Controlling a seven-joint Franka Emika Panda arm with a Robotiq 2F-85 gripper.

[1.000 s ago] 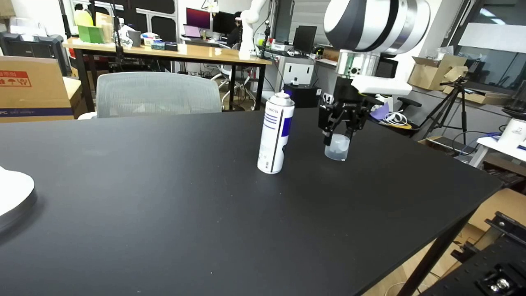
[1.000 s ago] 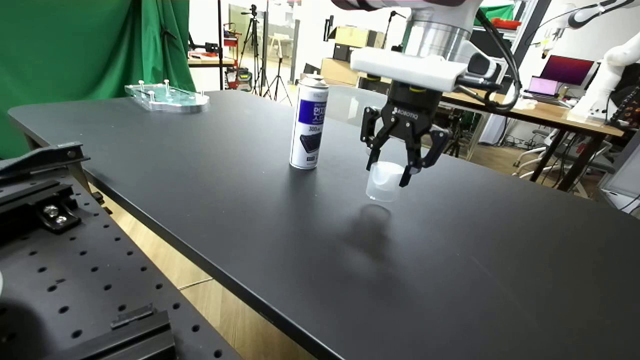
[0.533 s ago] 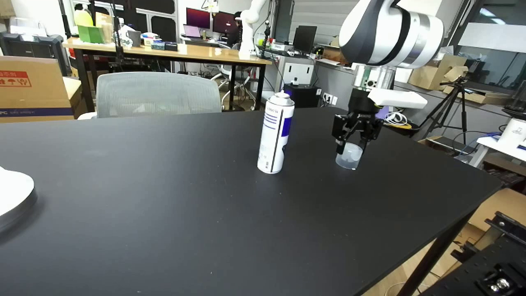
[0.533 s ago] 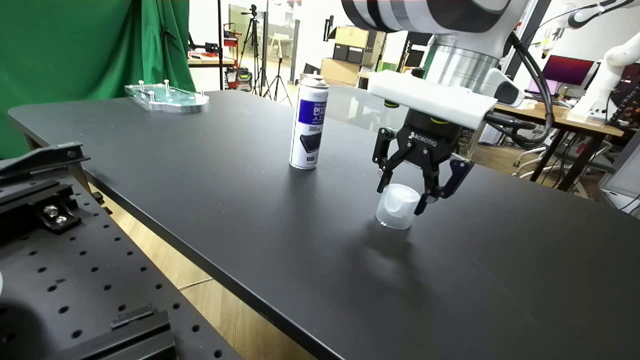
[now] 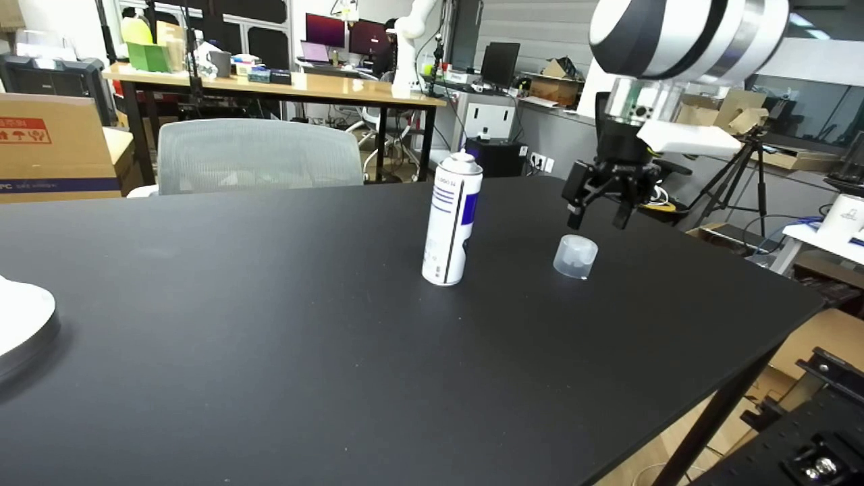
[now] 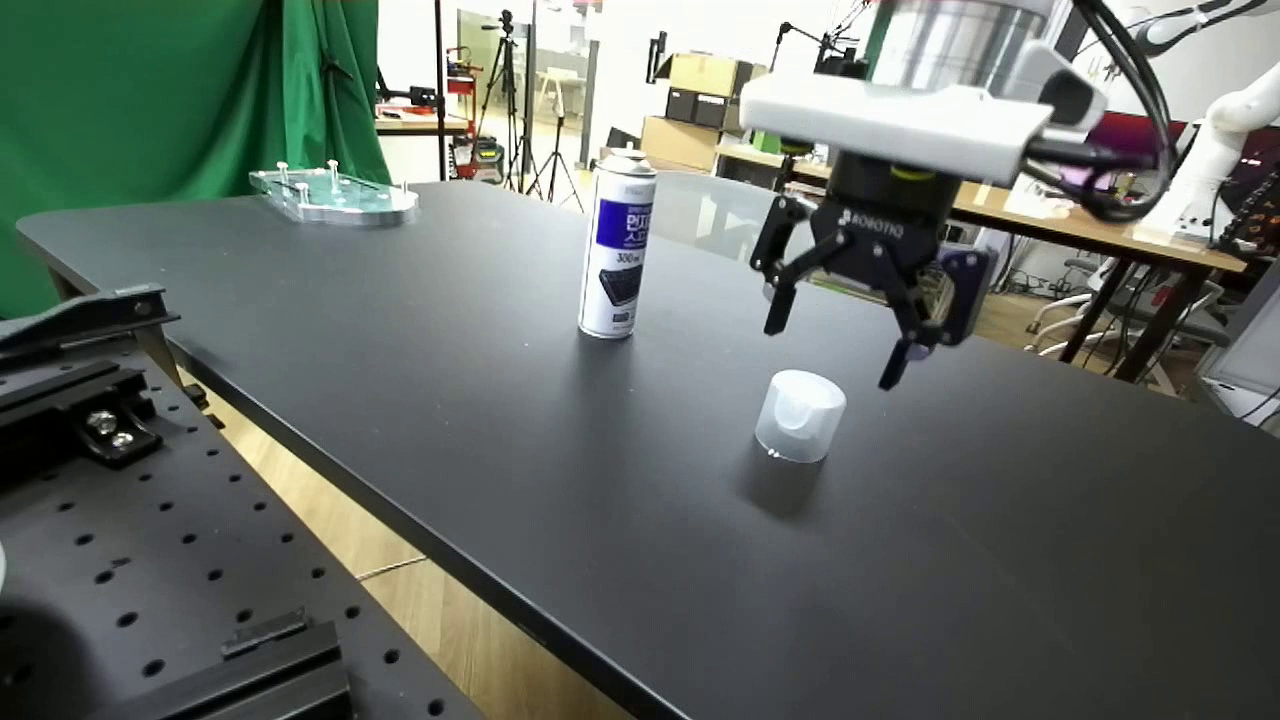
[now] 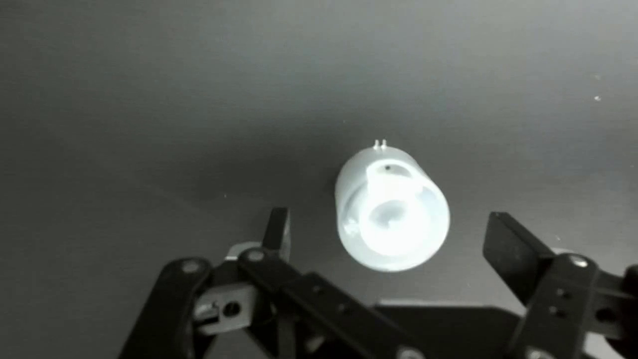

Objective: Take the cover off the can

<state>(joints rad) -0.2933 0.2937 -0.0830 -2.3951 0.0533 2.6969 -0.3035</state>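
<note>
"Is the cap (image 6: pixel 800 416) off the can (image 6: pixel 618 250)?"

"Yes, it stands on the desk (image 6: pixel 500 420), well apart from the can."

"And the tool (image 6: pixel 835 352)?"

"Spread wide just above the cap, gripping nothing. I'd judge the uncovering done; at most, backing away is left."

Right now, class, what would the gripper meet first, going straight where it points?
Probably the cover: it stands below the open gripper, between its fingertips in the wrist view; depth is unclear.
</note>
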